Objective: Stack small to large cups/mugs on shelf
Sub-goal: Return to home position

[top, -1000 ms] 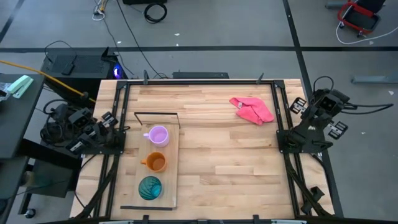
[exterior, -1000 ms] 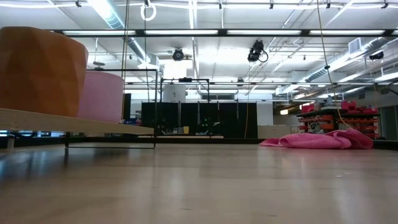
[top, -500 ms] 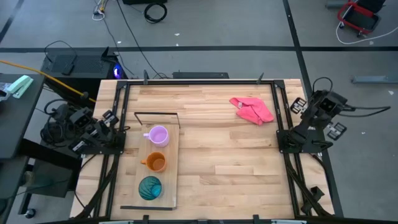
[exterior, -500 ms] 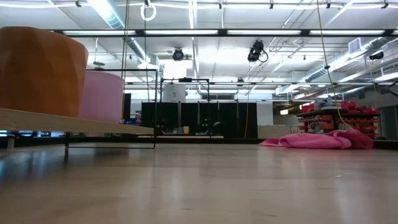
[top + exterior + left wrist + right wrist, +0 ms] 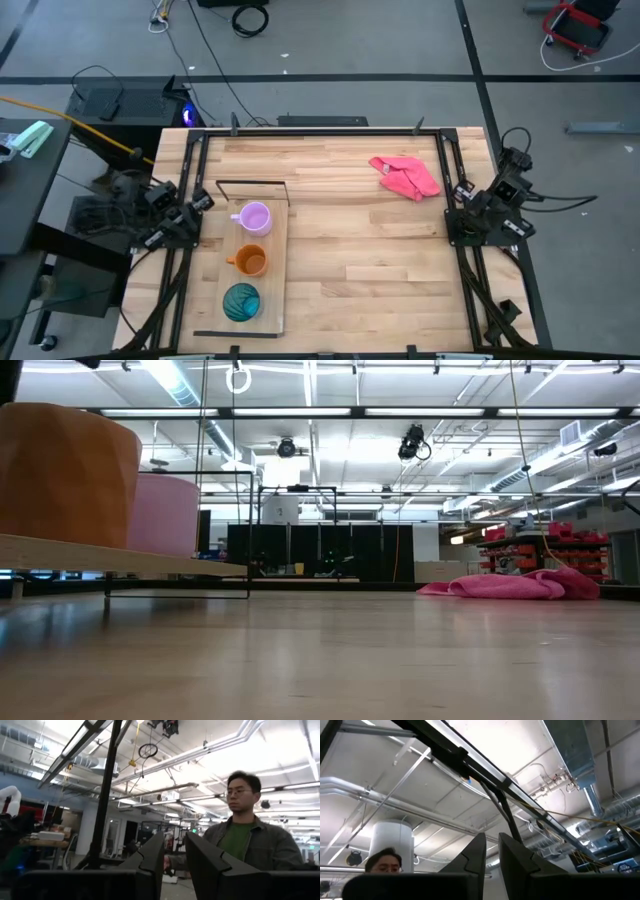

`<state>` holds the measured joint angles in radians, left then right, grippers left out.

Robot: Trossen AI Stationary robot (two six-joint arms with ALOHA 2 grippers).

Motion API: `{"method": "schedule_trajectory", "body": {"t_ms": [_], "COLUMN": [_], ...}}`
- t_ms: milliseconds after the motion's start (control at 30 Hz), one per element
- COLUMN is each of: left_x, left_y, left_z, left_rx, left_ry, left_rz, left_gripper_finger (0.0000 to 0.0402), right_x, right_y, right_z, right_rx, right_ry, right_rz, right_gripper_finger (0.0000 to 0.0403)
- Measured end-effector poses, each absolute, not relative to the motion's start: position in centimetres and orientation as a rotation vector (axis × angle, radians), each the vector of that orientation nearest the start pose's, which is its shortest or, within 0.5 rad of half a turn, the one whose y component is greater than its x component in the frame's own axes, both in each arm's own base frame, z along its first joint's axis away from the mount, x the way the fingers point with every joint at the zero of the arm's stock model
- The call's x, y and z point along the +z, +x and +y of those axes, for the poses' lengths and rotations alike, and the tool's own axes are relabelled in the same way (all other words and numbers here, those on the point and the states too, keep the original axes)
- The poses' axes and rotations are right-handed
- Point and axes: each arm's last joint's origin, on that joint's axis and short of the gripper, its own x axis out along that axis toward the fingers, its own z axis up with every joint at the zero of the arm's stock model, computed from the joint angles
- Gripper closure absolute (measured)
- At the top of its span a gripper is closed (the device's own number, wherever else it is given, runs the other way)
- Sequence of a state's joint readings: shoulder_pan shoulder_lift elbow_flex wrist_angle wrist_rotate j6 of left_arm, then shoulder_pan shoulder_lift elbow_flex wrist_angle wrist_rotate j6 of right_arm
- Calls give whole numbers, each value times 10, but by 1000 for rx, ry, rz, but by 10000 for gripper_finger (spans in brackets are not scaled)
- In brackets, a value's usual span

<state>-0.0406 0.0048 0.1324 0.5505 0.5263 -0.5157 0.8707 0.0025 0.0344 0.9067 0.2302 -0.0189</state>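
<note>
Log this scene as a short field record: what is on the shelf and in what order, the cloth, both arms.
shelf: light-wood plank on the left part of the table
order from the wire-frame end: lilac mug, orange mug, teal tumbler
cups: upright, in one row, apart
pink cloth: crumpled, off the shelf, on the table's far right
left gripper: folded back at the table's left edge, holding nothing
right gripper: at the right edge, holding nothing

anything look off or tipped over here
Nothing stands out. The lilac mug, orange mug and teal tumbler stand upright in line on the shelf; the pink cloth lies crumpled apart; left arm and right arm are moving at the table's edges.
</note>
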Motion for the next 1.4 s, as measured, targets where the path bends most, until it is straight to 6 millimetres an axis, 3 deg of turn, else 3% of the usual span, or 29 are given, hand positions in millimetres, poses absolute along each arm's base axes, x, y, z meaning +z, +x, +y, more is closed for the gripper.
{"method": "schedule_trajectory", "body": {"t_ms": [433, 700, 1033, 1400], "left_x": [222, 220, 198, 196], "left_y": [75, 77, 89, 90], "left_z": [-16, -16, -15, -14], "left_rx": [-648, -618, -491, -457], "left_ry": [-401, -358, -265, -302], "left_rz": [-473, -474, -266, -246], "left_gripper_finger": [311, 321, 312, 318], "right_x": [241, 239, 226, 223], "right_y": [43, 45, 56, 58], "right_z": [41, 43, 47, 50], "right_rx": [593, 559, 371, 371], "right_ry": [484, 391, 292, 255], "right_rz": [-794, -783, -588, -549], "right_gripper_finger": [344, 343, 343, 343]}}
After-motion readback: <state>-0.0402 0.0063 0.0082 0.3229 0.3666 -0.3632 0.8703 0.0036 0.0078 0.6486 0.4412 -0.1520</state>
